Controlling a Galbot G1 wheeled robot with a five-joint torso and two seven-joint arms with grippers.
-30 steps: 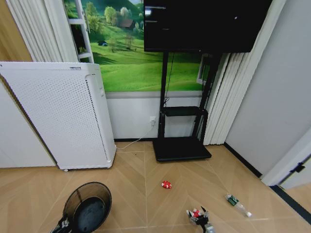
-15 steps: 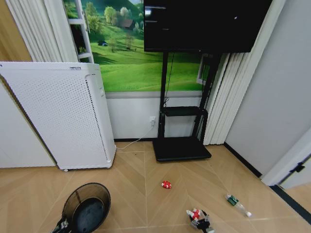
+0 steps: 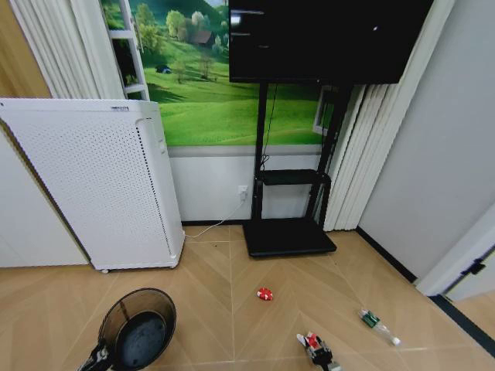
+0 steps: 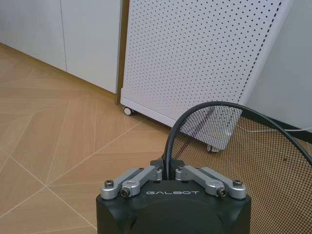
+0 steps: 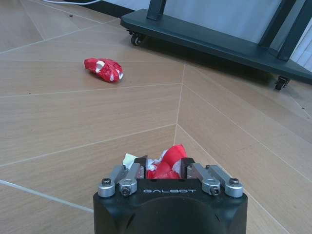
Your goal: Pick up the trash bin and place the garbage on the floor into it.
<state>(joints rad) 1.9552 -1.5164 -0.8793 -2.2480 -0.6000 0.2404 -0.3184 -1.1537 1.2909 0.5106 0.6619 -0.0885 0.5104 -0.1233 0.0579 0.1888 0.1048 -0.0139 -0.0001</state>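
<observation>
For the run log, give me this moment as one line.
left gripper: holds bin rim | right gripper: shut on wrapper | floor: red lump, bottle

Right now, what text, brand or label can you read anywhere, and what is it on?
"GALBOT": on the left pincer housing, at the trash bin rim.
"GALBOT": on the right pincer housing, shut on the wrapper wad.
Bottle label: too small.
White appliance top-edge mark: too small.
TV screen lines: blurred.

Left pincer (image 4: 166,171) and right pincer (image 5: 163,168) both hang low, clamped shut.
</observation>
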